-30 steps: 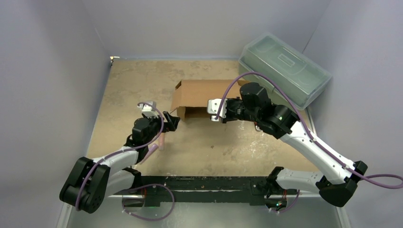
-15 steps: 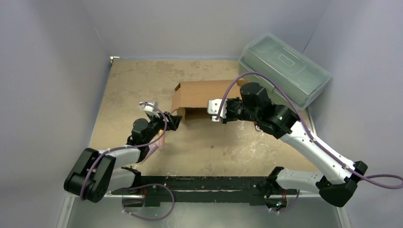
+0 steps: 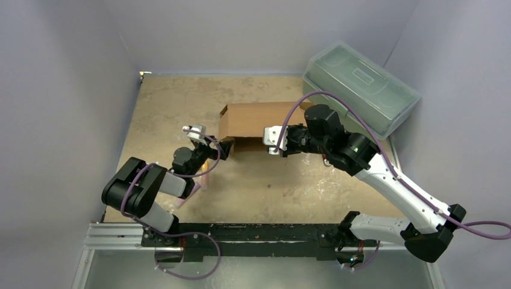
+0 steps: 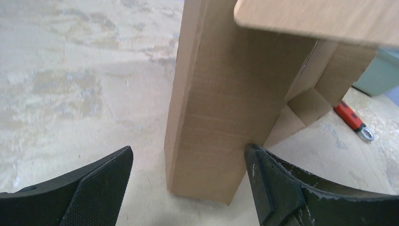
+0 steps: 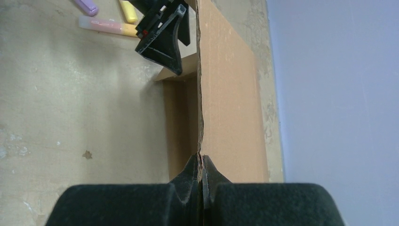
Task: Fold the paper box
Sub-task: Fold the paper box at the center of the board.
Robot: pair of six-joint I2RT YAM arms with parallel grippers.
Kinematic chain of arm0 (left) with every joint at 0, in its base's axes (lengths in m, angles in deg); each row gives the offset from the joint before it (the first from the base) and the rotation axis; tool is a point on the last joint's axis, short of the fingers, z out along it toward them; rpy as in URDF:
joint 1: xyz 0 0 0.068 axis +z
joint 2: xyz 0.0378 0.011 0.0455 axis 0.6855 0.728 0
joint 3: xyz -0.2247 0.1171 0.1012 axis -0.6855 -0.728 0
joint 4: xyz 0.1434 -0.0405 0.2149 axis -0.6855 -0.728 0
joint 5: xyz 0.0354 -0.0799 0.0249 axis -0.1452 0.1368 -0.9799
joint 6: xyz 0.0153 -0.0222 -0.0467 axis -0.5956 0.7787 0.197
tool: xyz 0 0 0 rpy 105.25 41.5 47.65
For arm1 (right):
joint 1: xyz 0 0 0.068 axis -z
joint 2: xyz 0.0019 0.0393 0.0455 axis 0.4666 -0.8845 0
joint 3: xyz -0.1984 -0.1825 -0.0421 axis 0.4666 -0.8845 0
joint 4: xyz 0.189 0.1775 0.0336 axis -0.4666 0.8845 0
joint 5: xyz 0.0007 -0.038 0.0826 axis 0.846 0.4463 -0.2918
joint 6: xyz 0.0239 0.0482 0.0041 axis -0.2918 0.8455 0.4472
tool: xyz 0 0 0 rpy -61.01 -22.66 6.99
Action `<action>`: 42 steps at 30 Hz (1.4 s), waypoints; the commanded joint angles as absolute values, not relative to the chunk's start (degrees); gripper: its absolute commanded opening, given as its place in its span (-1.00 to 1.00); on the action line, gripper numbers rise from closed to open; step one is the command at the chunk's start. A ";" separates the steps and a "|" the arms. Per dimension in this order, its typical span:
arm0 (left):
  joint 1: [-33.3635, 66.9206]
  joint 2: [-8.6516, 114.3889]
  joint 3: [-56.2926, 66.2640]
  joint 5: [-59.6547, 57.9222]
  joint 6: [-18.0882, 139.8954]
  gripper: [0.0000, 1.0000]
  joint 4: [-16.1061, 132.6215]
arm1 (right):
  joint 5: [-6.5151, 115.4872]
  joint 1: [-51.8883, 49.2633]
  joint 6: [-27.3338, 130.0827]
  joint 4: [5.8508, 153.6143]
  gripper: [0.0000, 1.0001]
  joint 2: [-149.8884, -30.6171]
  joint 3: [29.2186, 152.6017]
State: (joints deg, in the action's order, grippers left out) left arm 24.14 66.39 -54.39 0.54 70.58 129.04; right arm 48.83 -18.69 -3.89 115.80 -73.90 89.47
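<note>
- Brown paper box (image 3: pixel 259 119) stands on the counter (image 3: pixel 175 108).
- Right gripper (image 5: pixel 201 163) pinches its 6 o'clock wall edge.
- Left gripper (image 4: pixel 188 155), spread, straddles its 8 o'clock corner.

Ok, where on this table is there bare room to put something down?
Bare: the far-left table between the back wall and the paper box, and the near middle before the base rail. Crowded: right, by the toolbox and right pincer.

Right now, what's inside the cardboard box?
Looking into the cardboard box from its open end, I only see its own folded flaps. The top panel covers the rest, so anything deeper inside is hidden.
</note>
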 commanded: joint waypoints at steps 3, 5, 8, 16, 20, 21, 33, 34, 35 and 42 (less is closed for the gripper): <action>24.56 66.94 -51.73 0.37 67.85 0.74 136.10 | 45.85 -18.86 -2.73 114.74 -1.00 -72.81 90.26; 24.56 66.94 -51.73 -0.42 67.65 0.72 135.69 | 45.70 -18.87 -2.66 114.71 -1.00 -72.96 90.25; 24.56 66.89 -52.28 -1.88 67.41 0.70 135.54 | 45.52 -18.86 -2.55 114.52 -1.00 -73.12 90.07; 24.56 61.54 -56.18 -5.16 64.43 0.70 133.90 | 44.96 -18.86 -2.33 114.72 -1.00 -72.74 90.07; 24.56 62.01 -55.47 -5.54 65.00 0.70 133.89 | 44.81 -18.86 -2.13 114.77 -1.00 -72.89 90.01; 24.56 62.01 -55.35 -5.83 65.16 0.70 133.79 | 44.81 -18.86 -2.18 114.74 -1.00 -72.89 89.92; 24.56 68.90 -53.37 -8.47 70.32 0.73 137.10 | 42.90 -18.85 -1.59 115.07 -1.00 -73.07 90.25; 24.56 69.91 -53.12 -7.97 70.71 0.72 138.12 | 42.80 -18.86 -1.58 115.08 -1.00 -73.07 90.20; 24.56 70.87 -52.86 -7.44 71.18 0.71 139.28 | 42.65 -18.86 -1.54 115.08 -1.00 -73.07 90.16; 24.56 80.43 -53.77 -2.52 72.89 0.67 157.65 | 40.90 -18.86 -0.99 115.56 -1.00 -73.57 90.66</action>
